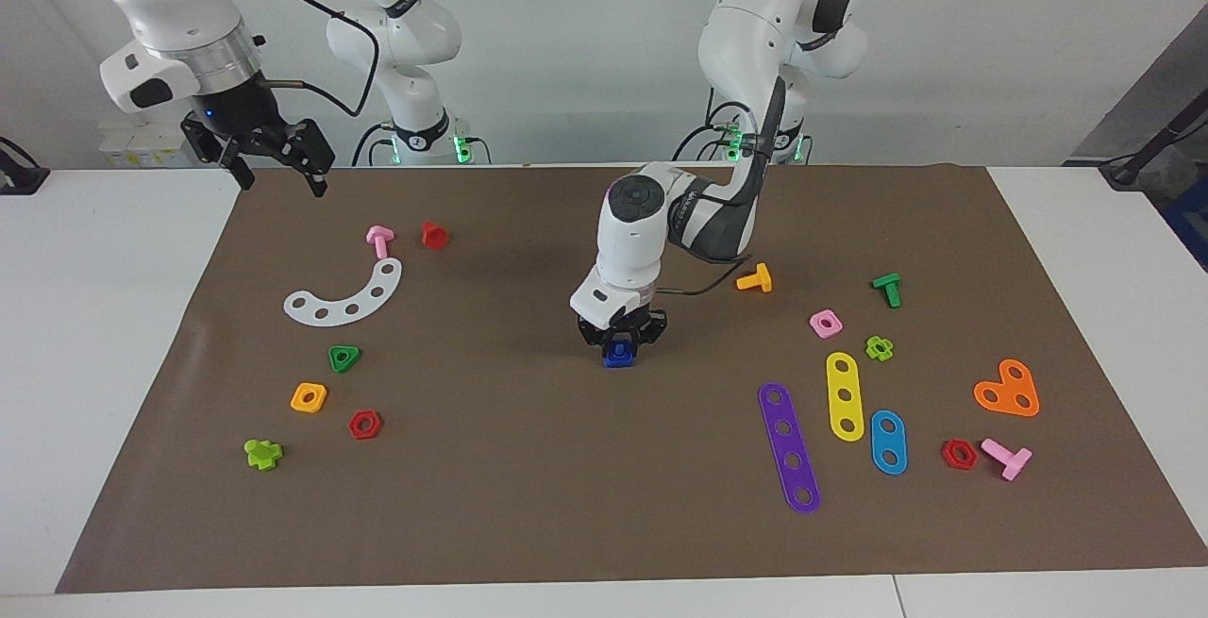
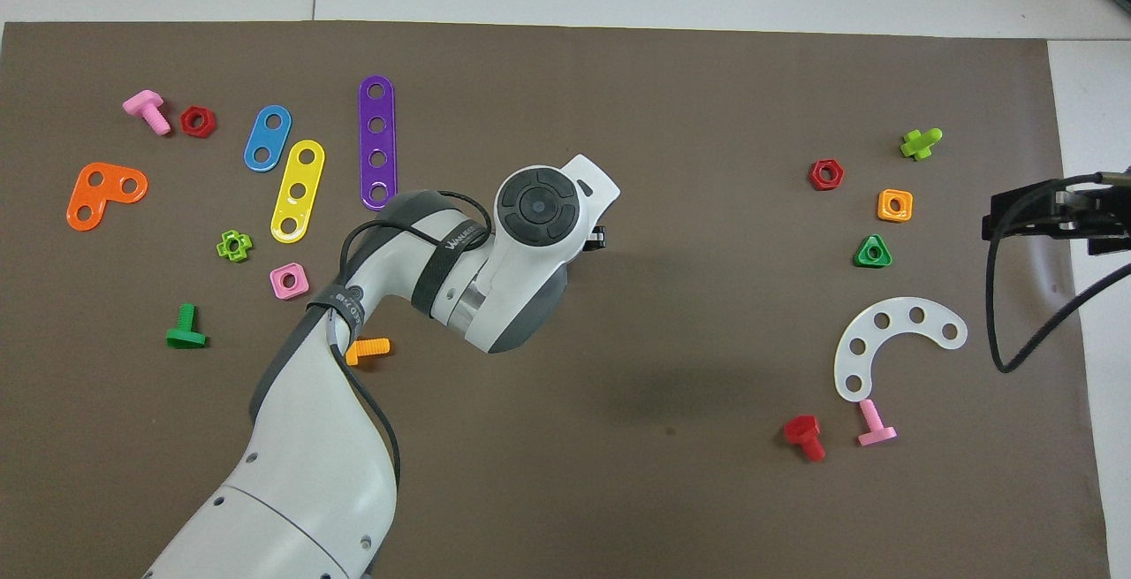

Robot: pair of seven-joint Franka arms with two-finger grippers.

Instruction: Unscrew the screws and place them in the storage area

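On the brown mat covering the table, the left arm reaches to the middle, its left gripper pointing straight down with its fingers clamped on the dark-blue screw, which sits at or just above the mat surface; contact with the mat cannot be confirmed. In the overhead view the arm's wrist hides both that gripper and the screw. The right gripper waits raised over the mat edge at the right arm's end of the table, fingers spread apart and holding nothing.

Relative to the dark-blue screw: the white curved strip lies toward the right arm's end, nearer to the robots. The purple strip, yellow strip and blue strip lie toward the left arm's end, farther from the robots, close together but apart. The orange bolt lies toward the left arm's end, nearer to the robots. The green triangular nut lies toward the right arm's end, level with the screw.
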